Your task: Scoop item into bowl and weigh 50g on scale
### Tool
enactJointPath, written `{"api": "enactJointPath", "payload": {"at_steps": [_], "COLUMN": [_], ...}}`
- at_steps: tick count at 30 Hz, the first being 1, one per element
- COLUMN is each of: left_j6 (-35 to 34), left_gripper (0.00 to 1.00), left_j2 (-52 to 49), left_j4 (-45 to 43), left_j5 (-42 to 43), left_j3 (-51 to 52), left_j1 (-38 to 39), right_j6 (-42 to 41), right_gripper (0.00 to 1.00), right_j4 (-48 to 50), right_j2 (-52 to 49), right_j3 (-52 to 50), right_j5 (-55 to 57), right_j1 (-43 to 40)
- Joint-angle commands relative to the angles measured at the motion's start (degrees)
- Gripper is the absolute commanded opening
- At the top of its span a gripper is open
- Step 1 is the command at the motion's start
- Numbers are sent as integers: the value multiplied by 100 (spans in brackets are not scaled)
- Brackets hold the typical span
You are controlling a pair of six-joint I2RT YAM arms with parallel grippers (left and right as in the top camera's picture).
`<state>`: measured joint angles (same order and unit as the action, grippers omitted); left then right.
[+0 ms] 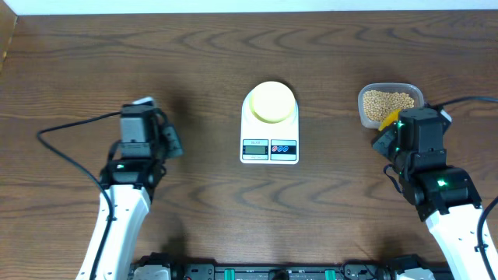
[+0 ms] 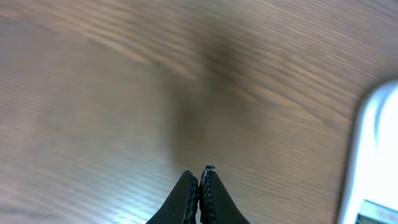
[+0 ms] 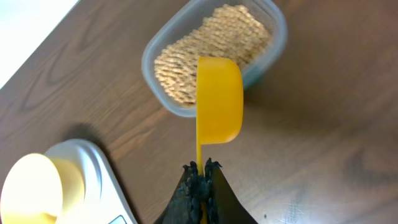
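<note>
Wood table (image 1: pixel 93 62), white scale (image 1: pixel 250 128) mid-table. Clear tub (image 3: pixel 273 37) to its R. Pale yellow bowl (image 1: pixel 273 102) sits on scale's platform. R gripper (image 3: pixel 202 171) pinching yellow scoop (image 3: pixel 219 99) by its handle, cup over tub's near rim. L gripper (image 2: pixel 200 180) pressed together, nothing in it, over bare wood L of scale. Beans (image 1: pixel 387 101) fill the tub.

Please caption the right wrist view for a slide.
Right tool holds a yellow scoop at the clear tub of beans.

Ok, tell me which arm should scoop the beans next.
Right. The right gripper holds the yellow plastic scoop at the clear tub of tan beans; the left gripper is shut, empty, far from them.
</note>
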<state>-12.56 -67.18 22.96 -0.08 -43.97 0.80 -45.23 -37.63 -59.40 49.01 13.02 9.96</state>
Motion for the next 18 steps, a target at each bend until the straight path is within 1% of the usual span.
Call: {"api": "enactJointPath", "payload": {"at_steps": [1,6,9,12,15,18], "left_j6": [118,116,109,-354,-673,-662], "left_gripper": [7,7,7,7,7,7], "left_j2": [-28,-28,-28,-33,-175,-516], "left_j4": [15,107,170,136,-337,-866], "left_j5": [98,98,98,98,98,94], "left_j3": [-17,-17,-7,0,70,144], "left_j1": [634,1556,1963,2291,2643,3101], "right_j6": [1473,2293,2660,2734,2815,2815], "right_gripper": [1,1,1,1,1,1], "right_j4": [122,57,-13,-44,35,39], "right_j2": [225,503,603,745,809,807], "right_j3": [76,76,76,76,76,76], "right_j5": [-313,-334,-520,-654,-656,-654], "right_j1": [-22,-22,-22,-22,-22,-22]}}
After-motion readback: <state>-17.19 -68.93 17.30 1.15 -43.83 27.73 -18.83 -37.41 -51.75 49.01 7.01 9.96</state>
